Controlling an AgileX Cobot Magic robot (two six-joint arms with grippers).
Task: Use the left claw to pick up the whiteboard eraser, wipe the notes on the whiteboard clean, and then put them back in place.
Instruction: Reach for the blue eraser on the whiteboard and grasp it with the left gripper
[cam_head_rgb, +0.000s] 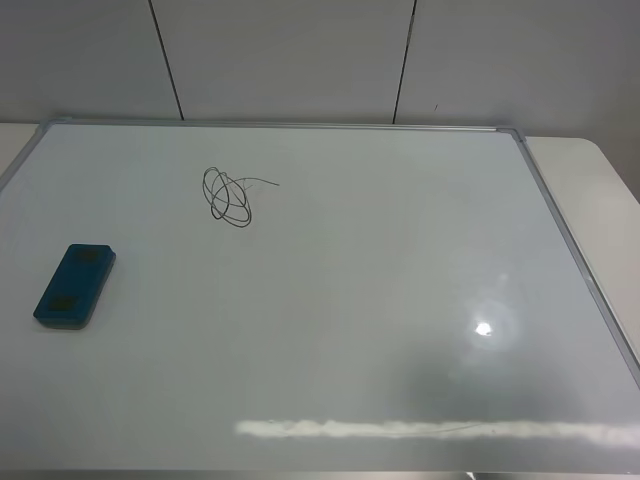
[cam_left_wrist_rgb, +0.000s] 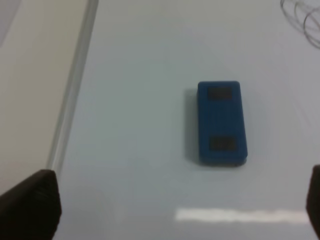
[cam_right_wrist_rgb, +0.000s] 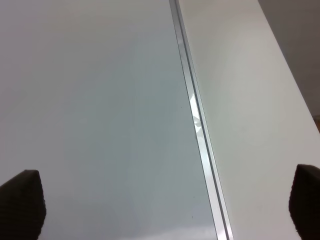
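1. Left wrist view: the left claw (cam_left_wrist_rgb: 172, 210) hangs over the whiteboard (cam_left_wrist_rgb: 130, 100) with its jaws spread wide and nothing between them. One fingertip shows at each edge of the picture.
2. The whiteboard eraser (cam_left_wrist_rgb: 221, 123) lies flat on the board just ahead of the claw, near the board's left frame and untouched. It sits off-centre in the gap, nearer one finger.
3. Its long axis runs straight away from the claw, square to the line on which the jaws close. The two dark squares sit one at each end.
4. Judged step: the pick-up. To do it well, shift sideways until the eraser is centred, and descend without turning the wrist. Close across the narrow width between the squares, stopping short of scraping the glossy surface. The claw's height is hard to judge from this soft picture.
5. Farther off, the notes (cam_head_rgb: 228, 196) lie well apart from the eraser toward the far edge, unwiped.
6. The right gripper (cam_right_wrist_rgb: 162, 205) is also spread and empty, over the board's right frame beside the table (cam_right_wrist_rgb: 250, 100).
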